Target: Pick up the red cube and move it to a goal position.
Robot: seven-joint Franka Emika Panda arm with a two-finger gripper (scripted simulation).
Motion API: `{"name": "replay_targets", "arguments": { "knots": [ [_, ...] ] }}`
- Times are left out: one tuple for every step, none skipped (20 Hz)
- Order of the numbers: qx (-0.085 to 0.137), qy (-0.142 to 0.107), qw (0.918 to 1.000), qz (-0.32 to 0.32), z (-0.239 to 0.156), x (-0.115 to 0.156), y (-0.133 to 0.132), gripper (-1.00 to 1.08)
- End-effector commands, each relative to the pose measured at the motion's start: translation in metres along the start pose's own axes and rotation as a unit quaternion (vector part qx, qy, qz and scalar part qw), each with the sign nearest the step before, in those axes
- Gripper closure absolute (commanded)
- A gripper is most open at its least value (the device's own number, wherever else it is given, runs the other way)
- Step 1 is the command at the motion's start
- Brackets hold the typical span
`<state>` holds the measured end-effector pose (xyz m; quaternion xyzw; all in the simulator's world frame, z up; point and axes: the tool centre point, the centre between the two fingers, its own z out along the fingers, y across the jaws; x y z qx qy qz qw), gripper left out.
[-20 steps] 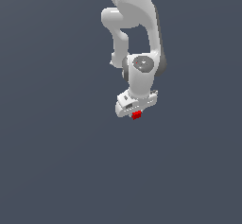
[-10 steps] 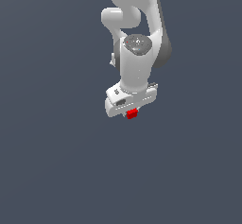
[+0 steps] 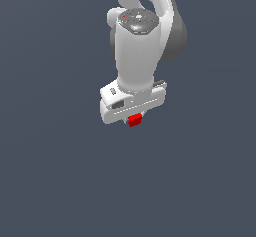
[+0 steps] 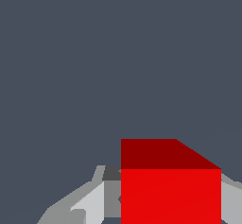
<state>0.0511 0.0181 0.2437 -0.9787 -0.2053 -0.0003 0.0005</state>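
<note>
The red cube (image 3: 134, 120) is a tiny bright red block just under the white gripper (image 3: 133, 118) in the exterior view. The gripper is shut on it and holds it above the dark grey floor. The arm's wrist and hand hide most of the fingers from this side. In the wrist view the red cube (image 4: 170, 190) fills the space between the two grey fingers (image 4: 92, 202), one on each side of it.
The white arm (image 3: 142, 36) rises from the gripper toward the exterior view's top. A plain dark grey surface (image 3: 55, 171) lies all around.
The arm has lifted toward the camera with the cube in the gripper, so wrist and hand look larger. The cube stays between the fingers.
</note>
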Motion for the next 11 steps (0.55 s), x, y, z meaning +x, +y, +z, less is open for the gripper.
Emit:
{"name": "replay_targets", "arguments": {
  "knots": [
    [0.000, 0.000, 1.0000, 0.000, -0.009, 0.004, 0.005, 1.08],
    [0.000, 0.000, 1.0000, 0.000, -0.012, 0.006, 0.007, 1.08],
    [0.000, 0.000, 1.0000, 0.000, -0.014, 0.007, 0.009, 1.08],
    [0.000, 0.000, 1.0000, 0.000, -0.016, 0.008, 0.010, 1.08],
    [0.000, 0.000, 1.0000, 0.000, -0.018, 0.009, 0.011, 1.08],
    [0.000, 0.000, 1.0000, 0.000, -0.019, 0.010, 0.012, 1.08],
    [0.000, 0.000, 1.0000, 0.000, -0.020, 0.010, 0.012, 1.08],
    [0.000, 0.000, 1.0000, 0.000, -0.021, 0.011, 0.013, 1.08],
    [0.000, 0.000, 1.0000, 0.000, -0.022, 0.011, 0.013, 1.08],
    [0.000, 0.000, 1.0000, 0.000, -0.022, 0.012, 0.013, 1.08],
    [0.000, 0.000, 1.0000, 0.000, -0.022, 0.012, 0.013, 1.08]
  ]
}}
